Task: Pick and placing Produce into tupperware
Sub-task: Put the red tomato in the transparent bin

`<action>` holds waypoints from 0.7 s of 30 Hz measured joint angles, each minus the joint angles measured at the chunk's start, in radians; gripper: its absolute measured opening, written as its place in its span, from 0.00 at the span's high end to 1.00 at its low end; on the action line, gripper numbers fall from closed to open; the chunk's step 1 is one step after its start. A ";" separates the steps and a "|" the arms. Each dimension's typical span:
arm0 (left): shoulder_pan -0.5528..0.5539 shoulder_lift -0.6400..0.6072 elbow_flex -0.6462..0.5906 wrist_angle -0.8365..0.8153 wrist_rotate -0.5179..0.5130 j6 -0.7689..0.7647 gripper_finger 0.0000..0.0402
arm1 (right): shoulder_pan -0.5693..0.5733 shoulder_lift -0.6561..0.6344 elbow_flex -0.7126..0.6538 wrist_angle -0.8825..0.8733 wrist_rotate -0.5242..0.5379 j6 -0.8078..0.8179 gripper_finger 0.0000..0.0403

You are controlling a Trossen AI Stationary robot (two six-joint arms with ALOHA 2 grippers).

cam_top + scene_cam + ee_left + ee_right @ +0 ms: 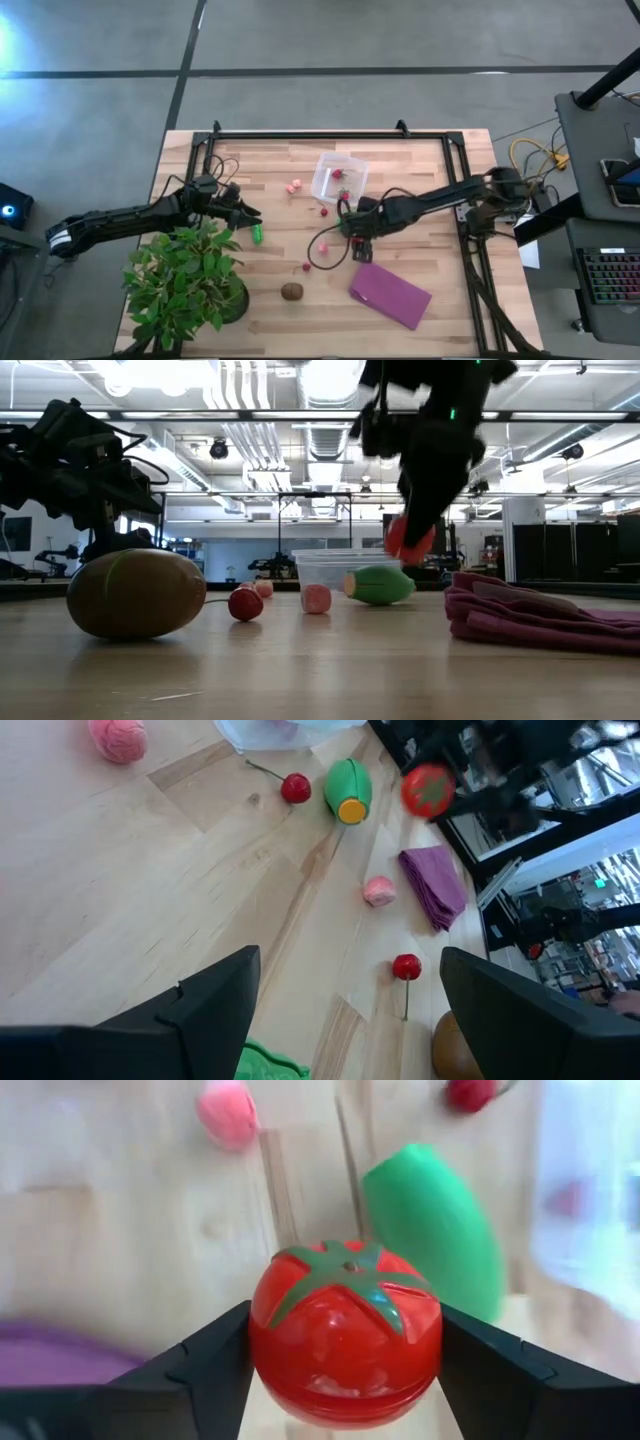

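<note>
Left side of the counter (400,170): the left claw (248,214) is hovering with its fingers spread wide and nothing between them, beside the leafy potted plant (185,275). A green toy vegetable (257,234) is lying just ahead of it.

Centre: a brown, egg-shaped toy fruit (292,291) is resting near the front edge, well apart from the rest. Two small pink pieces (294,185) are lying just beside the clear tupperware tub (338,177), which is already holding at least one red item; a small red piece (323,211) is sitting just below the tub.

Right of centre: the right claw (345,1370) is gripping a red toy tomato (345,1330) with a green star-shaped calyx, one finger pressing on each flank. In the low view the tomato (410,540) is hanging clear of the counter, close to the tub (335,575). A purple cloth (390,293) is lying flat to the right.

Handling: the tomato is looking like smooth, glossy, rigid plastic, probably light and hollow. Its round sides are likely to be slippery, so a grip across the widest part, as here, is judged the safest; a hold nearer the calyx or the base may be letting it squirt out.
</note>
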 joint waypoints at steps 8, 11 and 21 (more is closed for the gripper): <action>0.000 0.000 0.000 0.000 0.000 0.000 0.27 | -0.111 -0.200 0.068 -0.061 0.308 0.158 0.34; 0.000 0.000 0.000 0.000 0.000 0.000 0.27 | -0.248 -0.207 0.066 -0.003 0.254 0.172 0.33; 0.000 0.001 0.000 0.000 0.000 0.000 0.27 | -0.511 -0.030 0.056 0.045 -0.049 0.046 0.33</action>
